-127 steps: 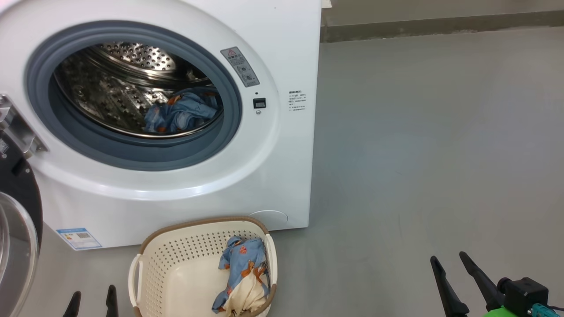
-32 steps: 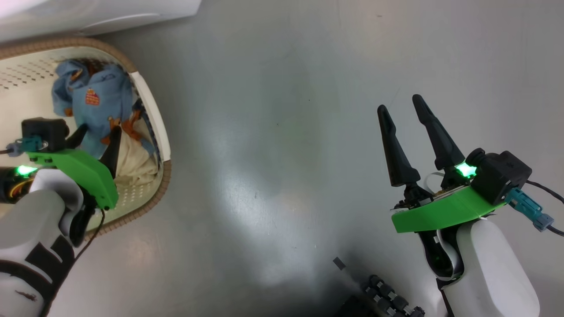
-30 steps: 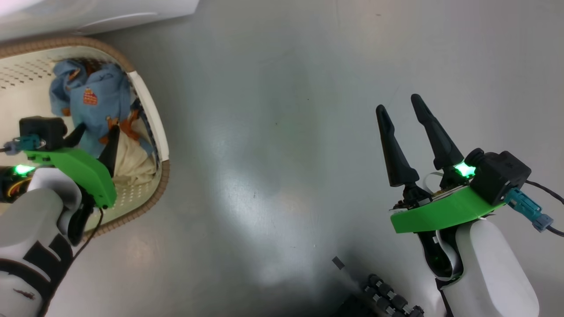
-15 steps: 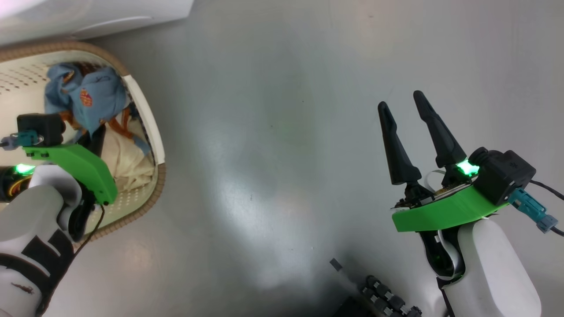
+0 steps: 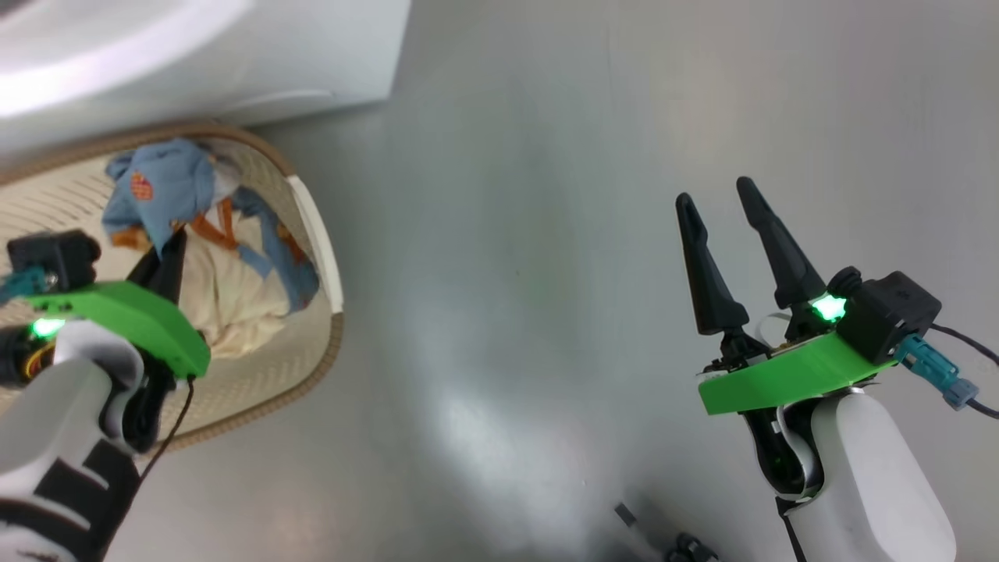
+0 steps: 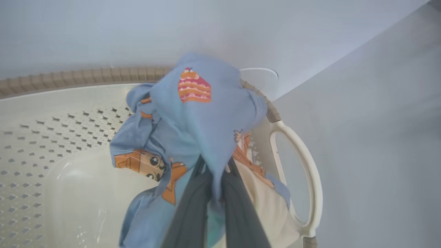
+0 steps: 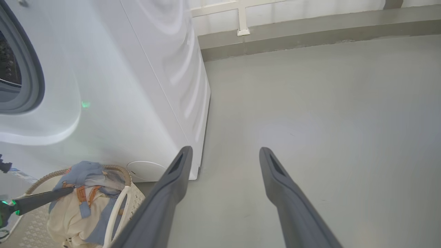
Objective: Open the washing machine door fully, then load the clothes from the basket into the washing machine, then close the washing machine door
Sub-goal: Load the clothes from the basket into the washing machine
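The left gripper (image 6: 216, 175) pinches the clothes (image 6: 200, 113) in the basket (image 6: 69, 77) (right gripper (image 7: 225, 151) spread, idle); loading them and shutting the door remain.

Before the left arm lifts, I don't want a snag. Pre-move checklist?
1. Left gripper shut on the blue clothes: ok.
2. Cream cloth caught in that grip too: cannot tell.
3. Fabric free of the basket handle: cannot tell, it hangs right beside it.
4. Right gripper open, empty, away from the basket: ok.
5. Washing machine opening uncovered: cannot tell, just its edge is in sight.
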Tool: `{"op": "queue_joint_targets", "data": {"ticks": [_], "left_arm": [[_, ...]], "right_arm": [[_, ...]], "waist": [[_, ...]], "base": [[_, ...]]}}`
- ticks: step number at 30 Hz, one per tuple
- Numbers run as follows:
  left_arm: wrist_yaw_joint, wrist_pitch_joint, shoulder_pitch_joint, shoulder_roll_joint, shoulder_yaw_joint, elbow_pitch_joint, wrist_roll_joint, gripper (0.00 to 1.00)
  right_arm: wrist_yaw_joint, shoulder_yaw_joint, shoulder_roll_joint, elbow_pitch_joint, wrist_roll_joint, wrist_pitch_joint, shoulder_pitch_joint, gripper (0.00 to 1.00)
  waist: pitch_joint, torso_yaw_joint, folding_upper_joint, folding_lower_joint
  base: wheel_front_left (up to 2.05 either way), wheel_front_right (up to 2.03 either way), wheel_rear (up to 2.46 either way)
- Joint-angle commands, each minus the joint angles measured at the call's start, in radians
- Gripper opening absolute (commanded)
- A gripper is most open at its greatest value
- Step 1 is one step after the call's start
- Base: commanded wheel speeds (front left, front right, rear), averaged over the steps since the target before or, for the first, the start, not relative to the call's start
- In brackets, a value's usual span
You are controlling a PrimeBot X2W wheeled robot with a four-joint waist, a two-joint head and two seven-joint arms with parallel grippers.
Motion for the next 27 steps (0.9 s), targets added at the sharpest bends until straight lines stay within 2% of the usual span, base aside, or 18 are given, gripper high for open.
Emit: {"op": "queue_joint_targets", "data": {"ticks": [1, 15, 27], "left_arm": [[-0.002, -0.006, 0.024, 0.036, 0.053, -0.025, 0.023, 0.0], [-0.002, -0.006, 0.32, -0.039, 0.395, -0.17, 0.272, 0.0], [-0.002, -0.006, 0.582, -0.101, 0.603, -0.384, 0.464, 0.0]], "right_arm": [[0.002, 0.018, 0.0, -0.011, 0.0, -0.005, 0.039, 1.0], [0.002, 0.016, -0.06, 0.07, 0.019, -0.005, 0.138, 1.0], [0.002, -0.013, -0.099, 0.093, 0.039, -0.005, 0.277, 1.0]], "waist": [[-0.074, 0.042, 0.0, 0.0], [-0.347, 0.128, 0.0, 0.0], [-0.535, 0.181, 0.0, 0.0]], "base": [[0.0, 0.0, 0.0], [0.0, 0.0, 0.0], [0.0, 0.0, 0.0]]}}
